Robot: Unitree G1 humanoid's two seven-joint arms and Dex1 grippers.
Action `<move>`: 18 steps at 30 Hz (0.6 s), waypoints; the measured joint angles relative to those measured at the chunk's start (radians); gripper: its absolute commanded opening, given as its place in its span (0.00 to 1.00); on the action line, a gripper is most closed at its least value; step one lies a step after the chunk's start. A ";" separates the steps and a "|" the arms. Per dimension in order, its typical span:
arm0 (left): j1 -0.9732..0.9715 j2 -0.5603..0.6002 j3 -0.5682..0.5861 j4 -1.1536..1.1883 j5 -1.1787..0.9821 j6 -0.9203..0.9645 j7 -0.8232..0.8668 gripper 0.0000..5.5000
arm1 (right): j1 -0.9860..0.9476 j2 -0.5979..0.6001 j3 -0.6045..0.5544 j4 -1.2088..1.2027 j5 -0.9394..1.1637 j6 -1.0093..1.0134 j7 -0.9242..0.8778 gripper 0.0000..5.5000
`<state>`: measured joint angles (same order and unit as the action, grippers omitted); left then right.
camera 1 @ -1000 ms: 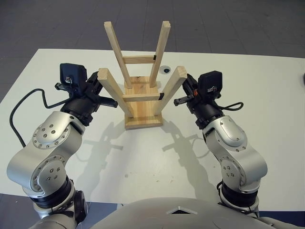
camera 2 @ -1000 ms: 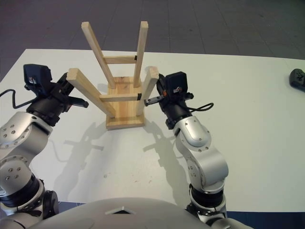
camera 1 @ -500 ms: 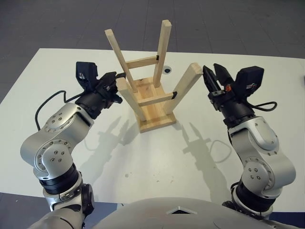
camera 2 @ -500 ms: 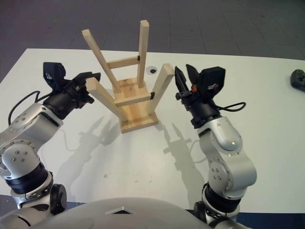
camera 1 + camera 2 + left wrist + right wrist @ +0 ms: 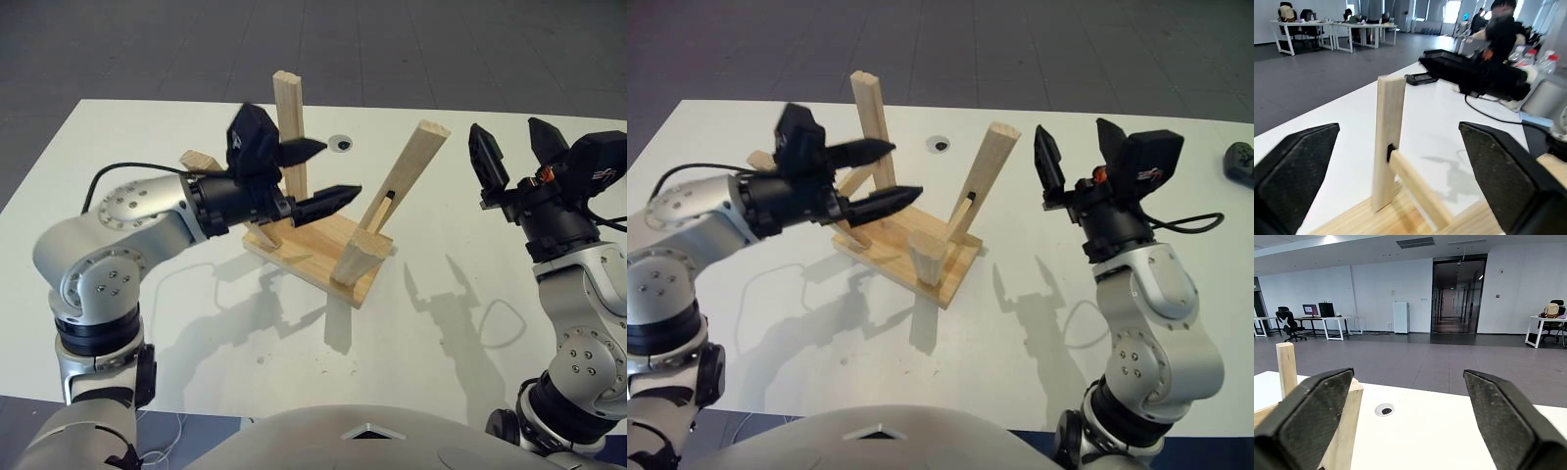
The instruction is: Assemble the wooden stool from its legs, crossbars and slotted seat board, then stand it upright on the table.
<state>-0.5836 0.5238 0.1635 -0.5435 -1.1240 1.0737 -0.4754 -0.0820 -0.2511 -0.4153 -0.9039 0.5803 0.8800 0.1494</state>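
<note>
Turned since the earlier frame, the inverted stool (image 5: 328, 262) sits on the worktop (image 5: 147, 137); our left jaws stand open over its seat, right jaws open, apart.

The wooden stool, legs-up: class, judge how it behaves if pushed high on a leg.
Probably stiff: the stool has legs tied by a crossbar. Likely light, slim bare wood, so it may slide on the table. Pushed high, it could tip.

We see the left arm (image 5: 211, 201) masking the middle of one stool leg (image 5: 199, 160), its top and its joint to the seat board (image 5: 313, 259) still showing. In the right wrist view, a second leg (image 5: 1343, 438) runs off the bottom edge, its lower end unseen.
</note>
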 measured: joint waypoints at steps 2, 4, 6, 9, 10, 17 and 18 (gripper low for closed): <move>-0.123 0.011 0.061 0.092 -0.196 0.011 0.035 0.98 | 0.004 0.005 -0.024 -0.001 0.069 -0.013 0.002 0.94; -0.251 0.049 0.115 0.209 -0.314 0.014 0.061 0.98 | 0.004 0.019 -0.060 -0.006 0.155 -0.025 -0.005 0.98; -0.397 0.102 0.162 0.342 -0.281 -0.035 0.090 0.98 | 0.007 0.021 -0.094 -0.022 0.220 -0.047 -0.029 0.98; -0.426 0.158 0.142 0.420 -0.049 -0.170 0.097 0.98 | 0.031 0.019 -0.084 -0.034 0.233 -0.066 -0.066 0.98; -0.374 0.156 0.114 0.424 0.015 -0.198 0.097 0.98 | 0.046 0.018 -0.061 -0.038 0.228 -0.068 -0.077 0.98; -0.033 0.159 0.068 0.432 0.171 -0.216 0.009 0.98 | 0.137 0.000 0.007 -0.058 0.212 -0.097 -0.106 0.98; -0.022 0.158 0.086 0.436 0.187 -0.232 0.012 0.98 | 0.146 -0.001 0.009 -0.059 0.212 -0.104 -0.108 0.98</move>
<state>-0.6057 0.6815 0.2491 -0.1079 -0.9369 0.8421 -0.4635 0.0638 -0.2525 -0.4066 -0.9628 0.7919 0.7765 0.0414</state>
